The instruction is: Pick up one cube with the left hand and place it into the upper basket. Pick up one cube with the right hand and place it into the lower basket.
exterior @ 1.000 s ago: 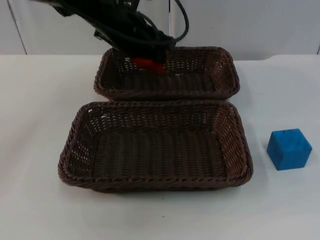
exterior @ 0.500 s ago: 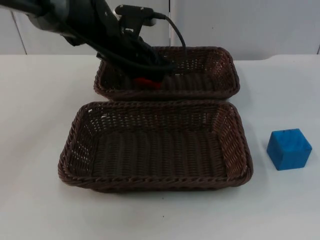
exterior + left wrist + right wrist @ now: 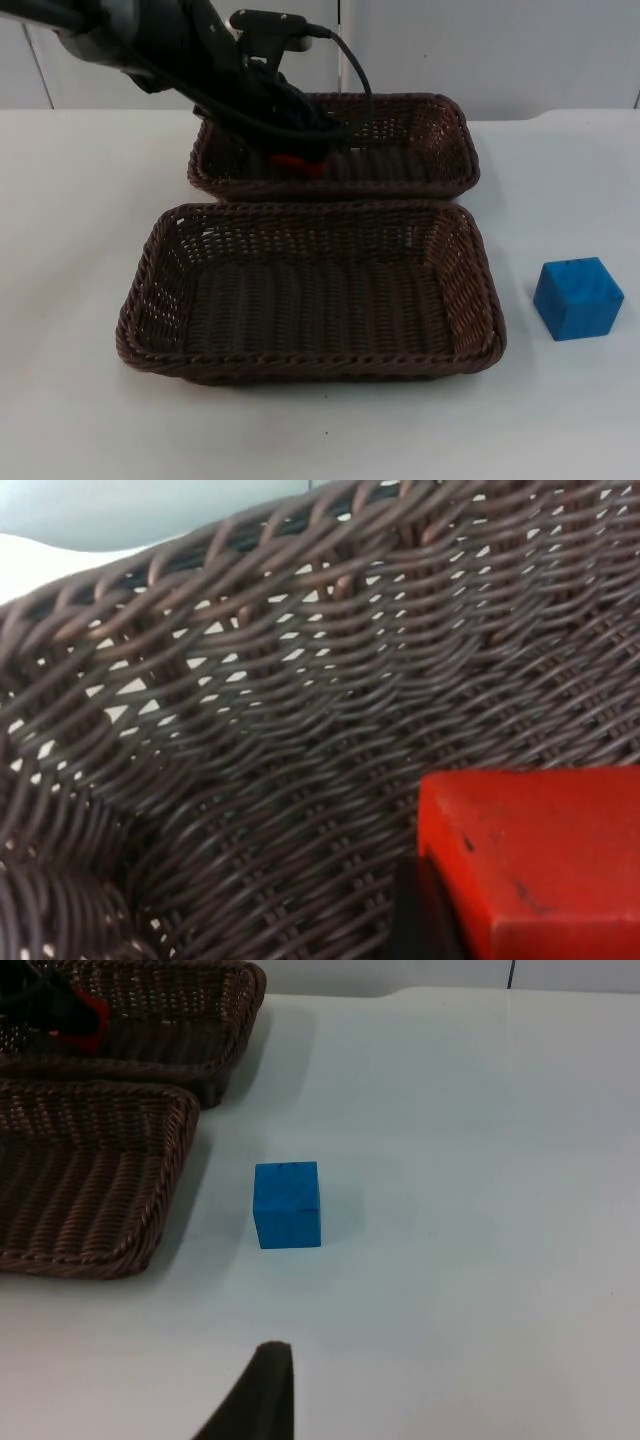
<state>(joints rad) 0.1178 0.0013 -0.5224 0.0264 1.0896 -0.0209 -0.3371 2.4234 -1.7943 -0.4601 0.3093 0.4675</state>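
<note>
You see the left gripper [image 3: 300, 158] low inside the upper basket [image 3: 440, 150], clenched on the red cube [image 3: 530, 860]. The blue cube [image 3: 578, 298] lies on the table [image 3: 60, 250], at three o'clock from the lower basket [image 3: 320, 365]. Right gripper [image 3: 255, 1400] waits above the table; its fingers I cannot tell.

Your left arm [image 3: 170, 45]: black links with a grey metal band near the upper joint, rounded housings, matte finish. Your left gripper [image 3: 300, 150]: black body, dark fingers [image 3: 405, 920]. Your right gripper: one black, tapered fingertip [image 3: 262, 1395] with a blunt rounded end.
</note>
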